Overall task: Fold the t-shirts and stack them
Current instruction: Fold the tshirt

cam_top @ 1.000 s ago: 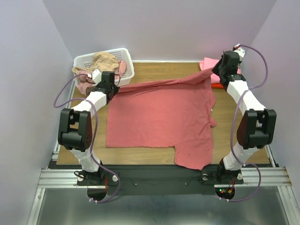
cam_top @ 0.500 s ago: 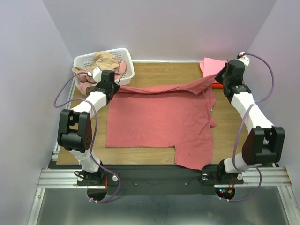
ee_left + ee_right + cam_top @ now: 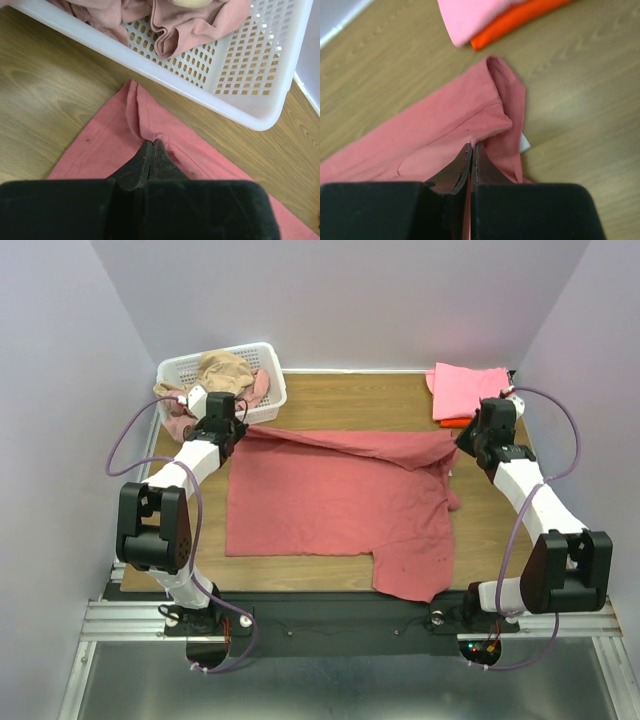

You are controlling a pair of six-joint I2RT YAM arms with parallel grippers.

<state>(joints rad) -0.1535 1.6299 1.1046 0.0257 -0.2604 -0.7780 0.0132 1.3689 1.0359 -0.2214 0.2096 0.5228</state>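
The dusty red t-shirt [image 3: 340,495] lies spread on the table, its near part hanging over the front edge. My left gripper [image 3: 238,426] is shut on its far left corner [image 3: 150,135], beside the basket. My right gripper [image 3: 462,436] is shut on its far right corner [image 3: 490,117], low over the table. The far edge between them lies slack. A folded bright pink shirt [image 3: 468,390] lies on an orange-red one [image 3: 458,422] at the far right; both show in the right wrist view, pink [image 3: 470,15] over orange-red [image 3: 520,20]. Tan [image 3: 222,368] and pale rose [image 3: 180,420] shirts fill the basket.
The white lattice basket [image 3: 262,352] stands at the far left corner, its rim [image 3: 190,90] just beyond my left gripper. Bare wood [image 3: 360,395] lies beyond the shirt. Purple walls close in the sides and back.
My right gripper has come down and toward me from the far right corner, bringing the shirt's far edge lower. The raised, taut edge is now slack. The left gripper barely shifted.
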